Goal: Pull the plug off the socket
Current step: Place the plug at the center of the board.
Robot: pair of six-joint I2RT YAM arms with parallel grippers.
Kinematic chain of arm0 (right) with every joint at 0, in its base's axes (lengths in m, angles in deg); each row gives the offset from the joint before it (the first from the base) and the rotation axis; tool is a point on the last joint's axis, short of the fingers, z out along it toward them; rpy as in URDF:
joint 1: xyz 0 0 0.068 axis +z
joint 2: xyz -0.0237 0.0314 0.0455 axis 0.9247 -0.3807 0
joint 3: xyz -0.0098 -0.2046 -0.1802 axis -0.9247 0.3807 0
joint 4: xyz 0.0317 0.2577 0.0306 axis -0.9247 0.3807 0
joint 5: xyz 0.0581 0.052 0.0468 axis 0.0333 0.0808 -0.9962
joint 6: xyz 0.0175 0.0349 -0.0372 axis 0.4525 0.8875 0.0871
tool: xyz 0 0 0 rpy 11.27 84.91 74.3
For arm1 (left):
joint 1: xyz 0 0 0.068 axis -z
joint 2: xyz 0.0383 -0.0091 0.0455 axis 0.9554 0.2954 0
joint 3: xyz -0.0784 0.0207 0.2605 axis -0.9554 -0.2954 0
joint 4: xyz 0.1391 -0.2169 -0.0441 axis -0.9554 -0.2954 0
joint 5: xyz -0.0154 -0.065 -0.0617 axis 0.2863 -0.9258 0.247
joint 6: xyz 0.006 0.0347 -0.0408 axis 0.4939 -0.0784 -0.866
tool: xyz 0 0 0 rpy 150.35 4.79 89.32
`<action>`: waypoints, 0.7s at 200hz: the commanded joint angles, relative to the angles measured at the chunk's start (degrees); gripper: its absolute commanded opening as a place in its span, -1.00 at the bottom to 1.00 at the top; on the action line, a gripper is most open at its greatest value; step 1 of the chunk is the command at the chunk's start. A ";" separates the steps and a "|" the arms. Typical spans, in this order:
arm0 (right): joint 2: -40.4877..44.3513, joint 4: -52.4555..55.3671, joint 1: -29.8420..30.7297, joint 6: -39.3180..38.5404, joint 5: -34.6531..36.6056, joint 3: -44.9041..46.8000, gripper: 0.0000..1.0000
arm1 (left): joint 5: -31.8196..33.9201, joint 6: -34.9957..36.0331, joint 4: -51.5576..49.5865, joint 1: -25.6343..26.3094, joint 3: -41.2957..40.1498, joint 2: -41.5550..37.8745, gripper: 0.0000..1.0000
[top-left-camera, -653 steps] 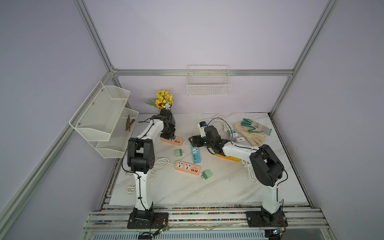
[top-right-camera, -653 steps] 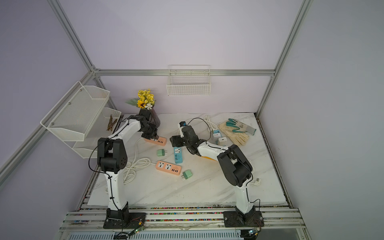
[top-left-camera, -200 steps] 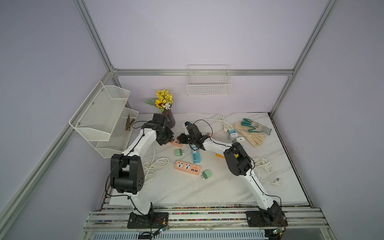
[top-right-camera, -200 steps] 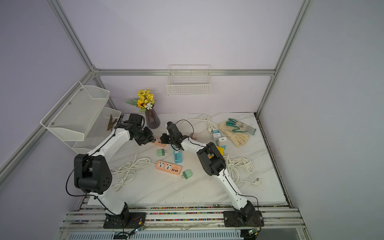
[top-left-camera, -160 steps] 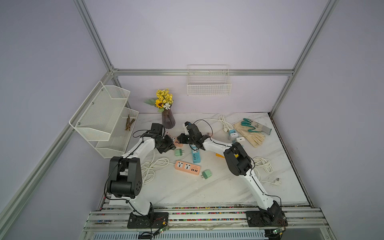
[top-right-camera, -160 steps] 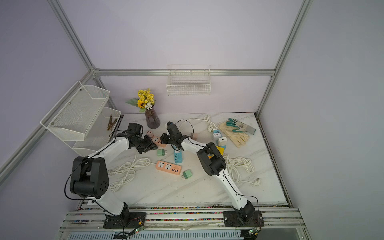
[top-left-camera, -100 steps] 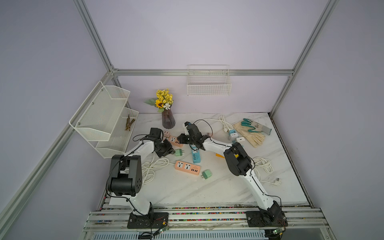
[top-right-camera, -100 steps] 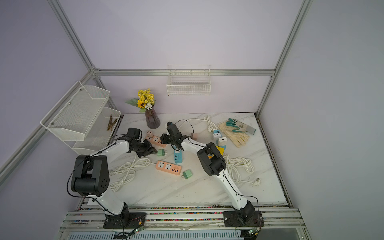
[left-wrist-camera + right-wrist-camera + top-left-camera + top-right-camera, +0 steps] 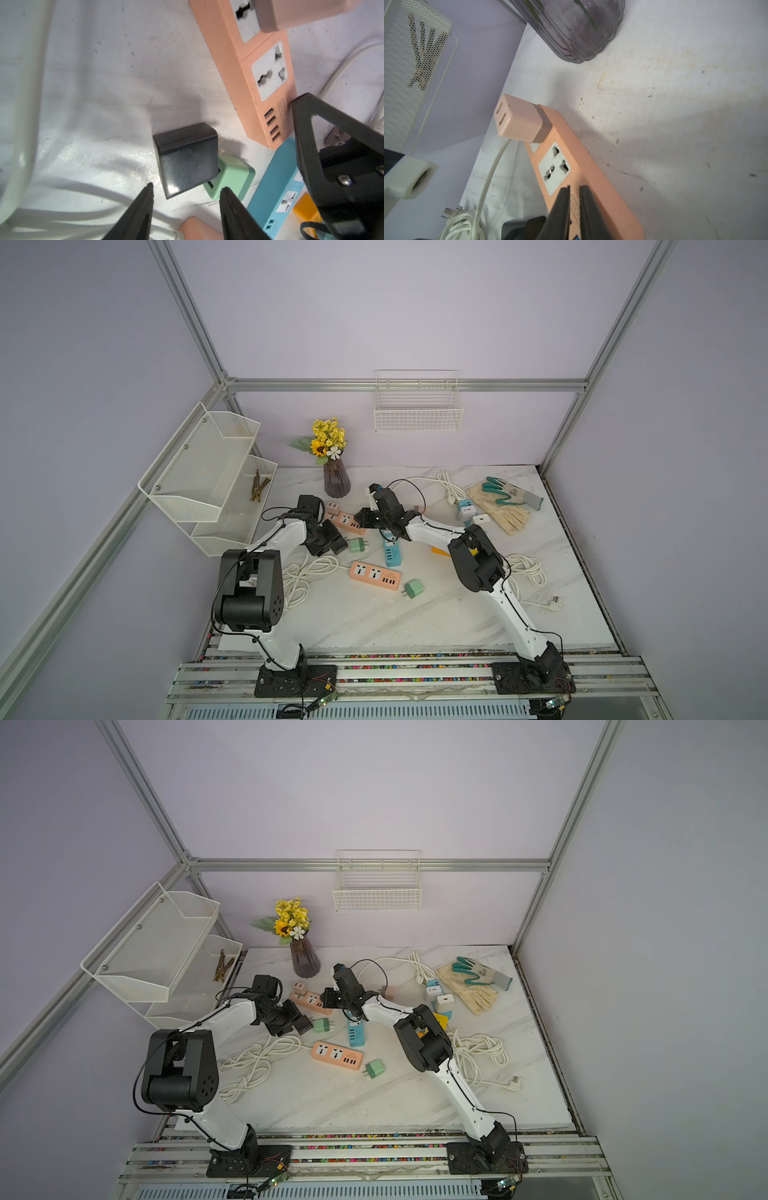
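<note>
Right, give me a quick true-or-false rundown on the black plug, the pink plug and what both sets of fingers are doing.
1. The black plug lies loose on the table, out of any socket. True.
2. The left fingers are clamped on the black plug. False: they stand open, and the plug lies free just ahead of their tips, against the green plug.
3. The pink plug sits plugged into the orange power strip near the vase. True.
4. The right fingers are spread wide around the vase. False: they are almost closed, with their tips at the orange power strip beside its empty socket.
</note>
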 commanded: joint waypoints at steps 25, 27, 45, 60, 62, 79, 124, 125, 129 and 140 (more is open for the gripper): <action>0.46 6.05 0.49 -0.24 -0.80 3.89 -0.67 | 9.03 0.86 -1.73 -0.12 6.03 -0.64 0.08; 0.53 5.93 0.52 -0.21 -0.95 3.95 -0.67 | 9.44 0.86 -1.73 -0.07 6.34 -0.48 0.08; 0.52 4.54 0.55 0.23 -1.93 3.68 -0.66 | 13.31 0.33 -1.88 0.03 9.96 1.71 -0.02; 0.12 4.76 0.69 0.42 -2.24 2.43 -0.66 | 15.68 -0.86 -1.83 0.17 13.36 3.67 -0.09; -0.04 4.84 0.72 0.42 -2.28 2.29 -0.66 | 15.94 -1.06 -1.82 0.17 13.73 3.91 -0.11; -0.73 5.27 0.69 0.61 -2.35 1.19 -0.66 | 18.57 -1.81 -1.57 0.63 18.26 6.21 -0.17; -1.28 5.17 0.92 0.84 -2.64 1.36 -0.66 | 20.00 4.14 -0.86 2.18 28.70 12.56 0.01; -1.28 5.20 0.91 0.80 -2.64 1.40 -0.66 | 19.83 4.65 -0.77 2.23 28.91 12.73 0.01; -1.27 5.20 0.91 0.77 -2.66 1.40 -0.66 | 18.88 7.05 -0.48 2.42 29.56 13.29 0.01; -1.16 5.27 0.91 0.59 -2.79 1.45 -0.66 | 16.66 16.32 -0.30 3.41 31.38 14.93 0.02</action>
